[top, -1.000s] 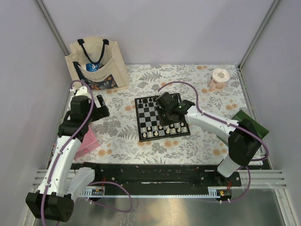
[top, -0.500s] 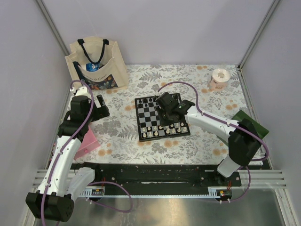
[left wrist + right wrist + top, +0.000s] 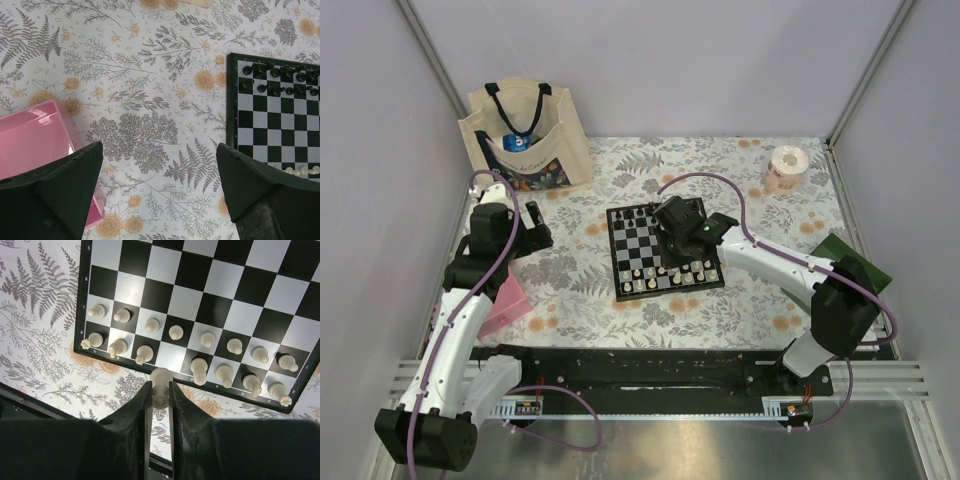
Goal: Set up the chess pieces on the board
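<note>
So the right tool [image 3: 160, 390] is clamped on a cream piece [image 3: 161, 384], and the board [image 3: 186, 301] is right under its tips, near the back-row gap. The left tool [image 3: 160, 187] hangs with fingers apart, board off to its right.

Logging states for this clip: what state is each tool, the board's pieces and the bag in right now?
left tool, open, empty
right tool, shut on white piece
white piece, held upright by the near edge of the board
white chessmen, upright in two rows, one back-row square empty
black chessmen, upright in two rows
tote bag, upright, mouth open
</note>
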You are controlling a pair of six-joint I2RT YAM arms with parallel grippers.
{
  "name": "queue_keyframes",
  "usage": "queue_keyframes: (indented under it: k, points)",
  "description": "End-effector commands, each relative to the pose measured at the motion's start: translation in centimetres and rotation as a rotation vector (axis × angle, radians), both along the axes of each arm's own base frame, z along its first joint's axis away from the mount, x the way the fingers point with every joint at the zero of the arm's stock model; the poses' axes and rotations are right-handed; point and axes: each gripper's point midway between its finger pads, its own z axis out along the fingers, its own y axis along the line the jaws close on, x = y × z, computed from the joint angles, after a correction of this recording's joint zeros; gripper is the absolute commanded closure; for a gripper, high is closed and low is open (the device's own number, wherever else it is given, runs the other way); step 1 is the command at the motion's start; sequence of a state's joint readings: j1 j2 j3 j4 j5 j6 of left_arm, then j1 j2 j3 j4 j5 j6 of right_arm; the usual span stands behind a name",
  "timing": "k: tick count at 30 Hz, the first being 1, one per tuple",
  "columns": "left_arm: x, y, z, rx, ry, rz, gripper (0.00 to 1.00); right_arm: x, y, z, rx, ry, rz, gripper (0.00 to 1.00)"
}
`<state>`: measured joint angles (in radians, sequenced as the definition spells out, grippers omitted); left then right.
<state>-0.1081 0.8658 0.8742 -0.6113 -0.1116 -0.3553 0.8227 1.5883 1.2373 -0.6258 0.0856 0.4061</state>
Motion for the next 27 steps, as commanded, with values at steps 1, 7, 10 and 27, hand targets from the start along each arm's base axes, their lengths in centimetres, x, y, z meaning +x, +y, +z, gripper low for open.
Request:
queue_keyframes:
  k: [1, 7, 10, 27]
  points:
    - [0.6, -0.1, 0.9, -0.008, -0.046, -0.009, 0.01, -0.5, 0.4, 0.6, 0.023, -0.007, 0.013, 0.90]
    - [0.6, -0.1, 0.8, -0.005, -0.041, -0.006, 0.01, -0.7, 1.0, -0.5, -0.022, 0.004, 0.030, 0.90]
    - [0.6, -0.1, 0.7, -0.005, -0.038, -0.006, 0.01, -1.0, 1.5, -1.0, -0.025, 0.009, 0.042, 0.90]
    - [0.6, -0.1, 0.8, -0.007, -0.042, -0.009, 0.01, -1.7, 0.6, -4.5, -0.129, 0.036, 0.039, 0.91]
